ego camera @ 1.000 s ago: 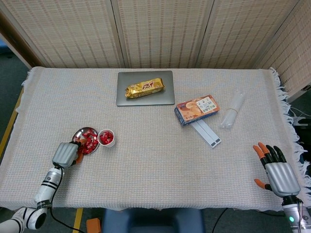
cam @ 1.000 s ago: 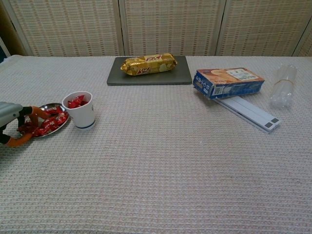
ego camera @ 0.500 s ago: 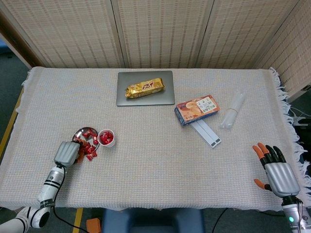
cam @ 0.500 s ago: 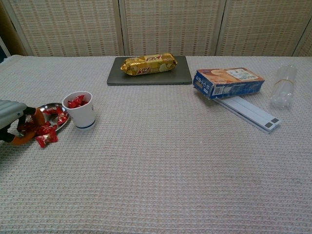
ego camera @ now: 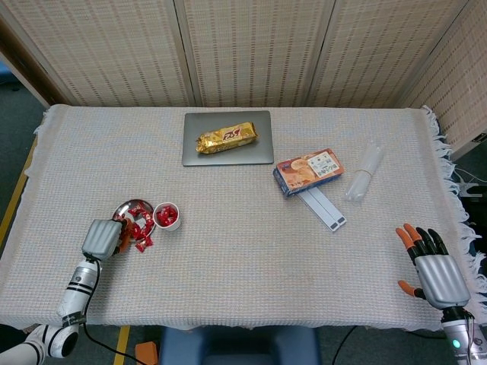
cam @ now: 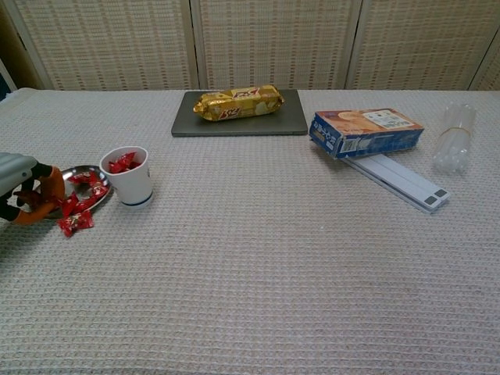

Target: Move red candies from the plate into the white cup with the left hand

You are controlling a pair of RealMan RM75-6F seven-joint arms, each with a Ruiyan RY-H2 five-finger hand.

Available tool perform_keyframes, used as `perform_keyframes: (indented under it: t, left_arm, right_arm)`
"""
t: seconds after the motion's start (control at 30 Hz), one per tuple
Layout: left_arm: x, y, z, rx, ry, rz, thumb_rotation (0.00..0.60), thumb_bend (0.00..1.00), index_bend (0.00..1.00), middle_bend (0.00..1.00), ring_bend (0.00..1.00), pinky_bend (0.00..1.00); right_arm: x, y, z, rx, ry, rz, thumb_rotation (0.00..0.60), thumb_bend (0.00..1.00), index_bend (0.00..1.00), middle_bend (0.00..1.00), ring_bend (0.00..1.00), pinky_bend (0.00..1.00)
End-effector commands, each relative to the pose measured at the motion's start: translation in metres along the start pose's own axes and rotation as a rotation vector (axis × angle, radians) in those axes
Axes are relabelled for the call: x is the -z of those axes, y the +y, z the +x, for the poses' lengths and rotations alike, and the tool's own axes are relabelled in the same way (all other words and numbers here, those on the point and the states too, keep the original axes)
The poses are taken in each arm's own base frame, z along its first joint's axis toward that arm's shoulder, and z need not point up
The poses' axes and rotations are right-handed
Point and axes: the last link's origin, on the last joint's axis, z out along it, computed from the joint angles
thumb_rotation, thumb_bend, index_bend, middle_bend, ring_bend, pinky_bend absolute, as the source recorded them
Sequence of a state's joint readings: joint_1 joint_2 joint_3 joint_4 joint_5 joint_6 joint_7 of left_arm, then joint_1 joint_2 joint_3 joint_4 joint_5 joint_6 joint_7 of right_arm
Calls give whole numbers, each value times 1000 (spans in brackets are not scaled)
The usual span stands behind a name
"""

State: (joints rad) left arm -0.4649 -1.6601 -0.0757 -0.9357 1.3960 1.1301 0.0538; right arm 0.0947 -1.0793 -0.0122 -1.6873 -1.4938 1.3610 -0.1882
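Note:
A small metal plate point(ego camera: 131, 207) point(cam: 92, 171) with red candies point(ego camera: 137, 224) point(cam: 84, 193) sits at the near left of the table. The white cup point(ego camera: 167, 217) point(cam: 130, 178) stands right beside it and holds several red candies. One candy lies on the cloth in front of the plate. My left hand point(ego camera: 103, 237) point(cam: 25, 190) is at the plate's near-left rim, its orange-tipped fingers point(cam: 50, 186) curled among the candies. Whether a candy is pinched there is hidden. My right hand point(ego camera: 436, 272) rests far off at the near right, fingers apart, holding nothing.
At the back middle lies a grey tray point(ego camera: 227, 155) point(cam: 289, 121) carrying a gold snack pack point(ego camera: 227, 138) point(cam: 238, 102). A blue-and-orange box point(ego camera: 308, 171) point(cam: 366, 131) leans on a white flat bar point(ego camera: 325, 208) point(cam: 400, 180). A clear plastic bottle point(ego camera: 364, 172) point(cam: 455, 137) lies at the right.
One candy has been dragged off the plate's near edge onto the cloth. My left hand has drawn back slightly with its fingers curling in. The right hand has not moved.

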Motion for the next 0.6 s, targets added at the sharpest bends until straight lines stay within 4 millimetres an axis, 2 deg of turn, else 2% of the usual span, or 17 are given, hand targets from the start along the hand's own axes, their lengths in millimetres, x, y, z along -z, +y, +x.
perform_keyframes:
  t: [0.03,0.13,0.33,0.47,0.6]
  left_arm:
    - [2,-2,7,9,27,-4,600,485,552,606,599,1000]
    - [5,-3,19,22,62,-7,600,485,553,608,600,1000]
    - [2,1,56,48,150,-26,600,485,548,607,600,1000]
    - [-9,21,80,56,192,-71,600,485,542,604,600,1000]
    - [-21,49,90,55,200,-128,600,486,531,595,600,1000]
  right_arm:
    - [0,0,0,0,-1,0,600,65,0,0,0,0]
    - [0,0,0,0,-2,0,600,64,0,0,0,0]
    - [-1,0,0,-2,0,2,600,64,0,0,0,0]
    - [-2,0,0,-1,-5,1,600,64,0,0,0,0]
    - [-3,0,0,-1,-7,-1,600,65,0,0,0,0]
